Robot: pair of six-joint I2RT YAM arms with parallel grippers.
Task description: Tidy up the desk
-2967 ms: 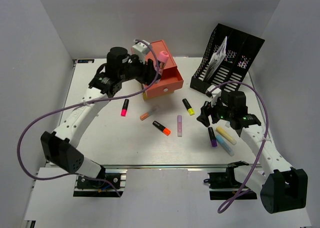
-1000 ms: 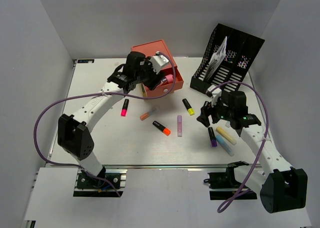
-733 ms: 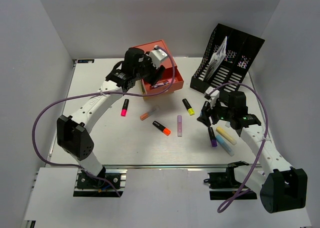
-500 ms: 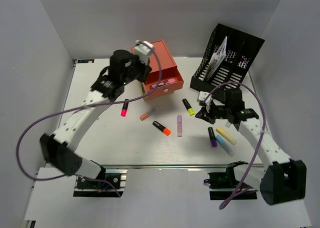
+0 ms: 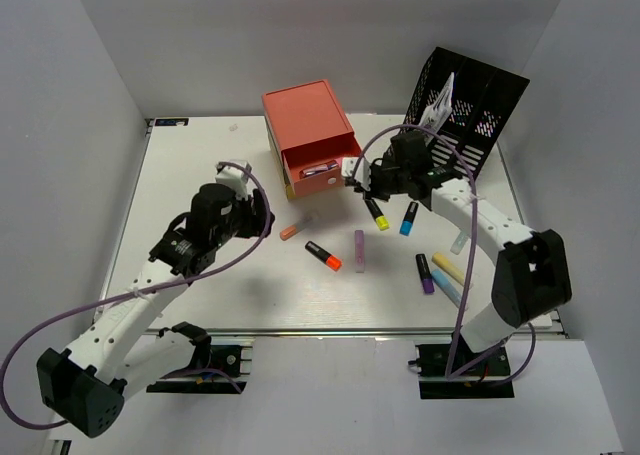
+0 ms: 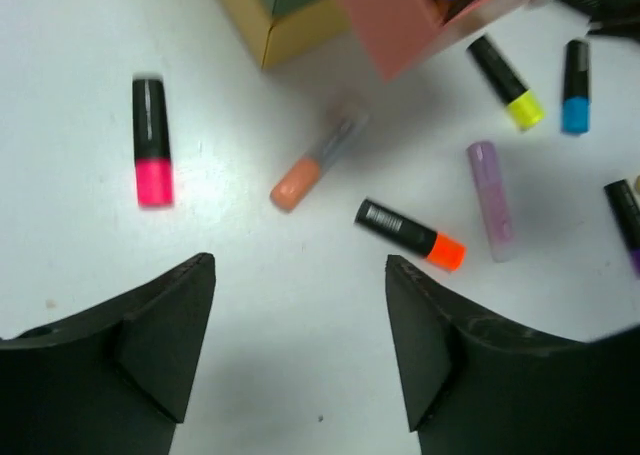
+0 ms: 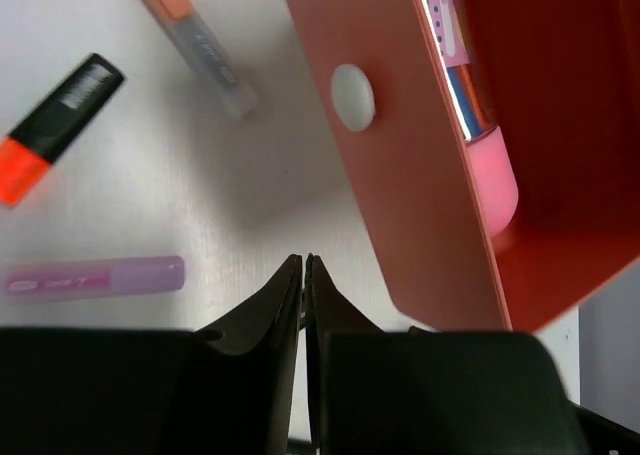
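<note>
Lettering on lilac marker (image 7: 95, 278), lying on desk (image 7: 150, 190), seemingly illegible.

In the right wrist view the drawer (image 7: 430, 195) runs off the top and right edges, and its front hides part of the pens (image 7: 487, 187) inside. The orange marker (image 7: 65, 105) is cut off at the left edge. In the left wrist view the pink marker (image 6: 152, 145) looks blurry. From the top, the left arm (image 5: 190, 245) hides it and a bit of the table (image 5: 200, 155).
</note>
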